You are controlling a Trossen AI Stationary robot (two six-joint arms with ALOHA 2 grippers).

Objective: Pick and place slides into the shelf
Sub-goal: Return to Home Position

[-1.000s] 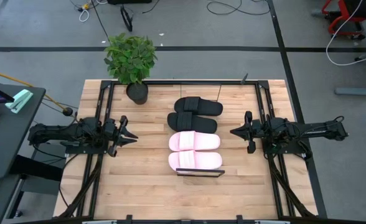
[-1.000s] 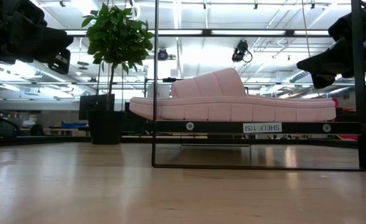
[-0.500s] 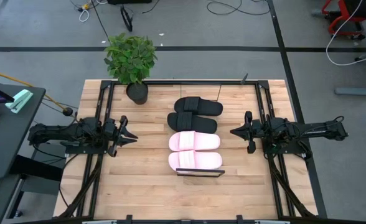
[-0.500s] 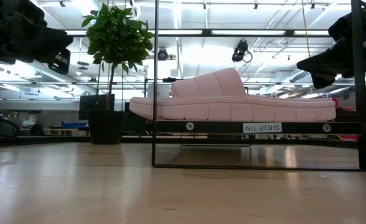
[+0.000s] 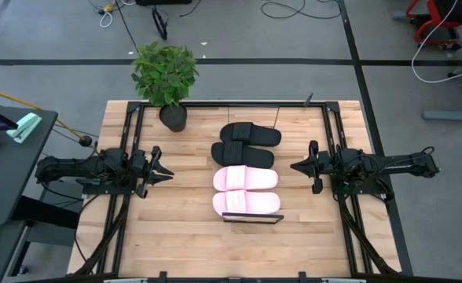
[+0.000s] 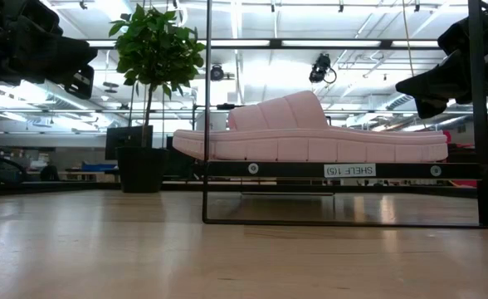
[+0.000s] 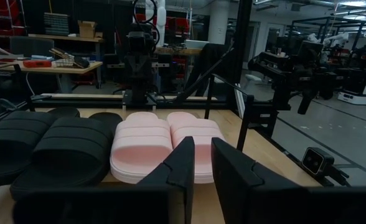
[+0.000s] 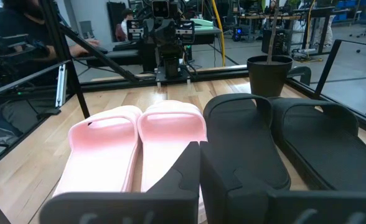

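Left arm (image 5: 82, 169), right arm (image 5: 388, 165) flanking slides (image 5: 247, 179)

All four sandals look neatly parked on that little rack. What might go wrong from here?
1. The end pink slide lies right at the end of the shelf, and in the low view it pokes out past the frame on one side. A bump might tip it off.
2. The left claw and right claw both point at the shelf from either side, so a stray forward move would likely knock into it.
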